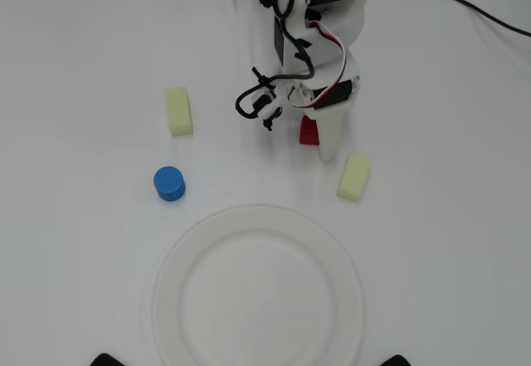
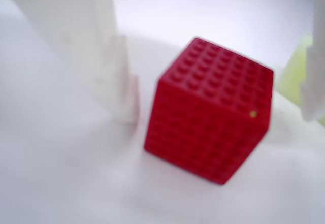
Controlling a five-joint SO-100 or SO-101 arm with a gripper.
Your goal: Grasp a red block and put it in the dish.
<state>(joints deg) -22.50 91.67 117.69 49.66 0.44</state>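
The red block (image 1: 308, 131) sits on the white table, half hidden under my arm in the overhead view. My gripper (image 1: 310, 143) points down over it. In the wrist view the red block (image 2: 210, 109) fills the middle, studded and resting on the table. One white finger (image 2: 109, 56) stands to its left and the other (image 2: 314, 82) at the right edge, with a gap on each side, so the gripper (image 2: 216, 111) is open around the block. The dish (image 1: 168, 300), a large white plate, lies nearer the bottom of the overhead view with nothing in it.
A pale yellow block (image 1: 354, 175) lies just right of the gripper and shows as a yellow blur (image 2: 289, 76) in the wrist view. Another yellow block (image 1: 178, 110) and a blue cylinder (image 1: 169, 183) lie to the left. A black cable (image 1: 473, 5) crosses the top right.
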